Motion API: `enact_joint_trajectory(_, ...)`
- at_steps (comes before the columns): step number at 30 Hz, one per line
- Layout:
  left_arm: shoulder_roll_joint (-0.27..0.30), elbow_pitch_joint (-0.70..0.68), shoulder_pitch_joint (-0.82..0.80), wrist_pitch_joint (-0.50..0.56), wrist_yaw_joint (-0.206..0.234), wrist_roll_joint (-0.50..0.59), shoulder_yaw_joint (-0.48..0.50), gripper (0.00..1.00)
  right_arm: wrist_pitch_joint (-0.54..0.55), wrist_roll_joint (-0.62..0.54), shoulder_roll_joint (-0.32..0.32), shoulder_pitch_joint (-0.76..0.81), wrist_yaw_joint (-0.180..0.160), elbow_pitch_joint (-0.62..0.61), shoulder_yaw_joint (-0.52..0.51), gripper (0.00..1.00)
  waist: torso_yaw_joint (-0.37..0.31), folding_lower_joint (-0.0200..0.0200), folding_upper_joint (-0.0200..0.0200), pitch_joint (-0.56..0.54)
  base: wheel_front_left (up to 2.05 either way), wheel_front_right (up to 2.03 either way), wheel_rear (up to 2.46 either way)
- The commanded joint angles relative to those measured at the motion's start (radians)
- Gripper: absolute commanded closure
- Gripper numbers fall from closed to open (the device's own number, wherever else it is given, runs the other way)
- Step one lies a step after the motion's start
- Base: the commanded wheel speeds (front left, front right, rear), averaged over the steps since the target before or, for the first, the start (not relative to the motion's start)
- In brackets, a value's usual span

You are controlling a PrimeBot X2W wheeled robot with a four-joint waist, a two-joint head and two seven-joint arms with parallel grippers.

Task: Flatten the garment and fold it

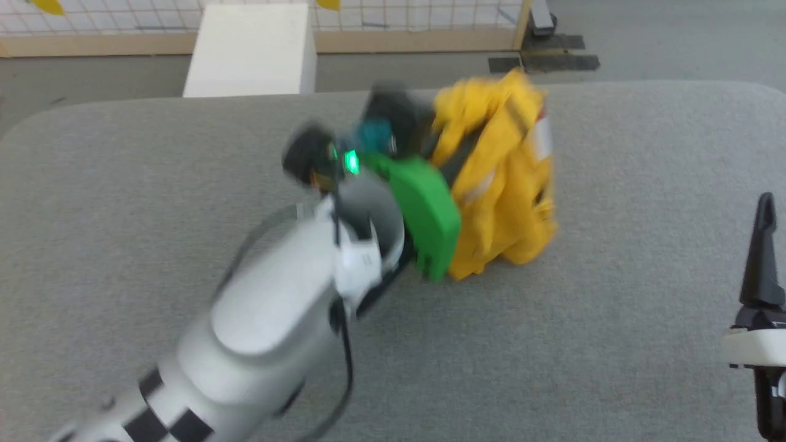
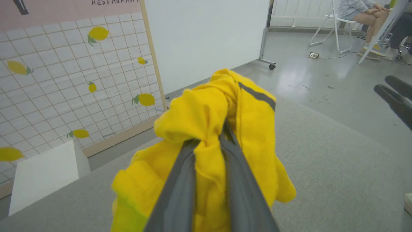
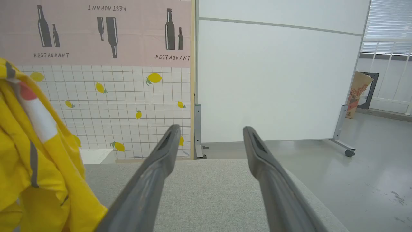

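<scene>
The left gripper [image 2: 209, 137] has its jaws clenched on a bunched fold of the garment [image 2: 199, 109], with the tips buried in yellow cloth. In the head view, blur smears that wrist and hides the grip. The garment is crumpled toward the far edge of the grey surface [image 1: 552, 344], its print mostly folded inward. The right gripper [image 3: 210, 129], jaws released and empty, stands well apart by the right edge, with bare surface between.
</scene>
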Motion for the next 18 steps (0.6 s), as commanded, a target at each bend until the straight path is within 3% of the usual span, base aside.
enact_joint_trajectory(1,-0.006,0.049,0.049,-0.028,0.009,0.018,-0.020,1.00,-0.008,0.009,0.001,-0.020,-0.002,0.008,0.012,0.00,-0.039,0.0001,-0.0001,0.043,0.00,0.00,0.00)
enact_joint_trajectory(3,-0.020,0.120,0.092,-0.057,0.020,0.015,-0.028,1.00,-0.013,0.012,0.001,-0.029,-0.002,0.018,0.027,0.00,-0.050,0.0001,-0.0001,0.058,0.00,0.00,0.00)
enact_joint_trajectory(12,-0.058,0.403,0.125,-0.103,-0.008,0.014,-0.065,0.99,-0.027,0.016,0.001,-0.044,-0.002,0.053,0.088,0.00,-0.065,0.0001,-0.0001,0.092,0.00,0.00,0.00)
enact_joint_trajectory(13,-0.067,0.418,0.126,-0.110,-0.014,0.009,-0.064,0.72,-0.028,0.016,0.001,-0.042,-0.002,0.059,0.089,0.00,-0.059,0.0001,-0.0001,0.086,0.00,0.00,0.00)
enact_joint_trajectory(14,-0.074,0.426,0.127,-0.120,-0.016,0.003,-0.060,0.55,-0.028,0.015,0.001,-0.039,-0.002,0.063,0.090,0.00,-0.055,0.0001,-0.0001,0.080,0.00,0.00,0.00)
enact_joint_trajectory(15,-0.081,0.434,0.129,-0.152,-0.019,-0.006,-0.047,0.00,-0.026,0.012,0.001,-0.032,-0.002,0.071,0.090,0.00,-0.043,0.0001,-0.0001,0.061,0.00,0.00,0.00)
enact_joint_trajectory(18,-0.079,0.411,0.147,-0.211,-0.020,-0.032,-0.011,0.00,-0.021,0.007,0.001,-0.019,-0.002,0.077,0.091,0.00,-0.027,0.0001,-0.0001,0.023,0.00,0.00,0.00)
